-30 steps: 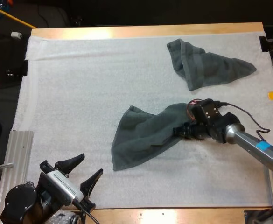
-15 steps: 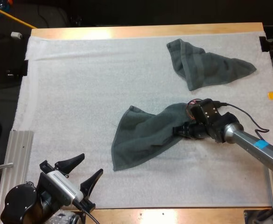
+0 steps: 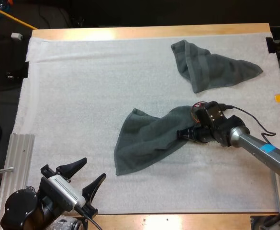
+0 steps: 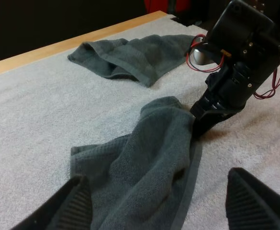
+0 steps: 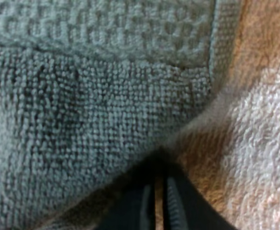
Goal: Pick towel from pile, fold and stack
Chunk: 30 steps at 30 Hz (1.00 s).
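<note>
grey-green towel (image 3: 144,141) lies crumpled mid-mat, with your right end effector (image 3: 183,134) low on the white mat (image 3: 82,96) and clamped on its right corner, likely to drag it flat for folding. your left end effector (image 3: 94,168) waits with fingers apart at the near edge, clear of the cloth, and the second towel (image 3: 211,69) sits far right. versus a second ago almost nothing has moved, the right end effector only a hair.
</note>
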Motion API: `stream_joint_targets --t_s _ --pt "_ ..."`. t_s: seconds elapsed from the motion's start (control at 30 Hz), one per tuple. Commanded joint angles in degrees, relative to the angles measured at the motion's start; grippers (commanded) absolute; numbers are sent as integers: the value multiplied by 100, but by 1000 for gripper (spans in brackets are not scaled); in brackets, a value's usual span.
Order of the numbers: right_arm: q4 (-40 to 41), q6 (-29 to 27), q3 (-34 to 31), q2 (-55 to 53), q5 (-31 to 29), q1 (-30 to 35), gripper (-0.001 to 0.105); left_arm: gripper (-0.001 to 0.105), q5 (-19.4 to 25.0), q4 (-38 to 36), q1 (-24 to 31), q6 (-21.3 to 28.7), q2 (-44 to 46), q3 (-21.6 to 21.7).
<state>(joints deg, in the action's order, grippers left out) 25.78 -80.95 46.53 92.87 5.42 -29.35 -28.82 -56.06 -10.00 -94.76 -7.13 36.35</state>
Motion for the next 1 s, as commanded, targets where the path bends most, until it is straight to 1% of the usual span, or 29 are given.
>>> stream_joint_targets --t_s 0.0,0.1,0.2,0.27,0.43,0.47,0.53,0.63,0.7,0.73,0.77,0.8,0.83,0.87,0.93,0.97 --pt "-28 25 25 8 81 23 0 58 -56 64 -30 -51 -6 11" --pt "82 25 25 8 81 23 0 58 -56 64 -30 -51 -6 11" --pt "417 -1 25 -51 53 0 0 58 -56 64 -30 -51 -6 11" --pt "814 -173 25 -174 -101 -47 0 58 -56 64 -30 -51 -6 11" --pt "1473 -628 25 -558 -536 -222 0 58 -56 64 -30 -51 -6 11" --pt "1513 -674 25 -658 -689 -257 0 58 -56 64 -30 -51 -6 11" --pt "1436 -655 25 -773 -792 -291 0 58 -56 64 -30 -51 -6 11" --pt "1142 -474 25 -824 -772 -292 0 58 -56 64 -30 -51 -6 11" --pt "920 -430 25 -784 -755 -292 5 58 -56 64 -30 -51 -6 11" --pt "793 -431 25 -755 -681 -292 12 58 -56 64 -30 -51 -6 11" --pt "639 -431 25 -716 -596 -292 22 58 -56 64 -30 -51 -6 11" --pt "564 -431 25 -697 -544 -292 29 58 -56 64 -30 -51 -6 11" --pt "445 -431 25 -653 -542 -292 39 58 -56 64 -30 -51 -6 11" --pt "343 -431 38 -599 -504 -292 48 58 -56 64 -30 -51 -6 11" --pt "253 -386 56 -503 -491 -292 51 58 -56 64 -30 -51 -6 11" --pt "233 -384 76 -420 -490 -292 50 58 -56 64 -30 -51 -6 11"
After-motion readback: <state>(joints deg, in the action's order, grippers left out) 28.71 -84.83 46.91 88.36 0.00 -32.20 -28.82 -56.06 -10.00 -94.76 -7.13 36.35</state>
